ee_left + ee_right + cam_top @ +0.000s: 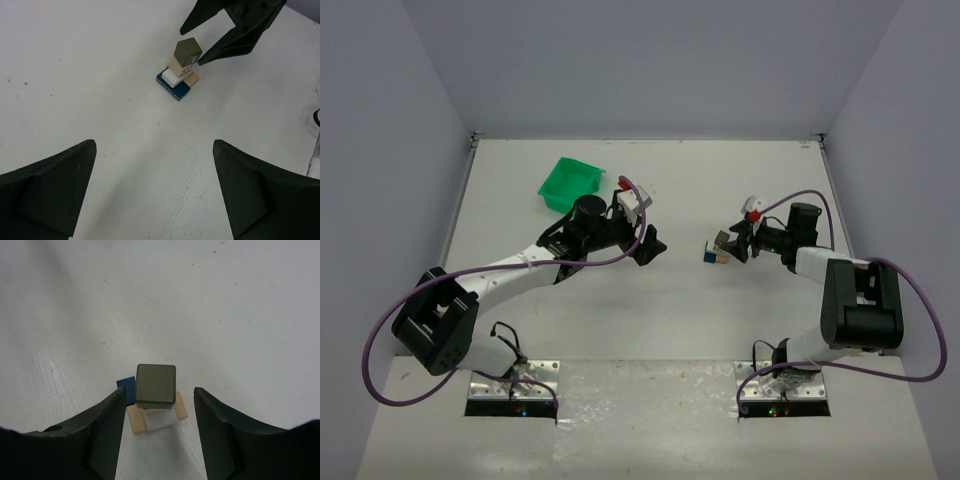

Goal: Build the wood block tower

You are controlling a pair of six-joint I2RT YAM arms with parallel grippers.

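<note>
Wood block tower (717, 251) is standing right of the worktop's centre, a dark cube (156, 385) topping it. Right gripper (159, 402) is straddling that cube, jaws spread. Left gripper (154, 147) is hovering spread and empty. Blocks are looking light, rigid and smooth, and the stack tippy, so I am judging a gentle pinch on flat opposite faces best.

The wood block tower (180, 70) is topped by a dark olive cube (188, 50) with a white mark on one face. Below it come a tan cube (177, 65) with small dark dots, a white slab (172, 77) and a blue block (175, 89) with faint white lettering on its side. The left gripper (154, 145) and right gripper (159, 392) are matte black. Near the far-left corner of the off-white, faintly speckled table (670, 320) is a bright green bin (569, 184). Purple cables (366, 360) loop along the white-and-black arms (510, 270).
</note>
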